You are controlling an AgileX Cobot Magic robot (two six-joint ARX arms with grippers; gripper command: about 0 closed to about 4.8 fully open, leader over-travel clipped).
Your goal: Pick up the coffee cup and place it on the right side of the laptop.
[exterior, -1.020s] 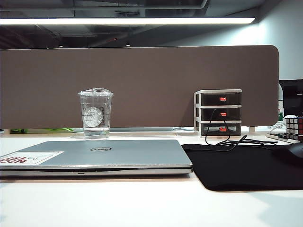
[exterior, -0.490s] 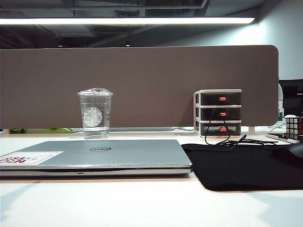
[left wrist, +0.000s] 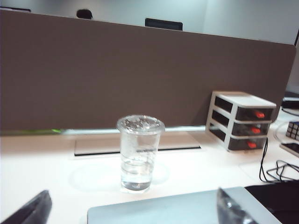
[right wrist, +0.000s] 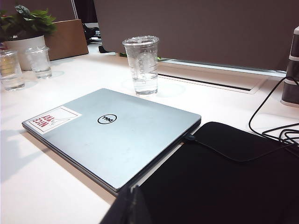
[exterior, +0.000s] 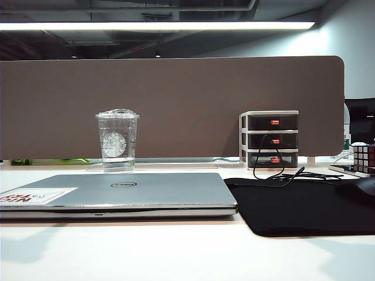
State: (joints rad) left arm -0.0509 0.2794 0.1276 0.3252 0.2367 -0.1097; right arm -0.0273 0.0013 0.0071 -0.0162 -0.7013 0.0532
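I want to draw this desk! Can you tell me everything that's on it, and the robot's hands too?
cup: one, clear, behind the laptop
laptop: one, silver, closed, front left
mat: one, black, right of the laptop
drawers: one stack, white and black, by the divider
cable: one, black, from drawers to mat
cube: one, coloured, far right
plant: one, green, white pot
small glasses: two, clear, near the plant
left gripper: open, facing the cup
right gripper: shut, above the mat's edge

You get a bright ceiling light strip (exterior: 158, 26) overhead, soft shadows on the pale surface (exterior: 176, 252), and a slightly blurred left wrist view
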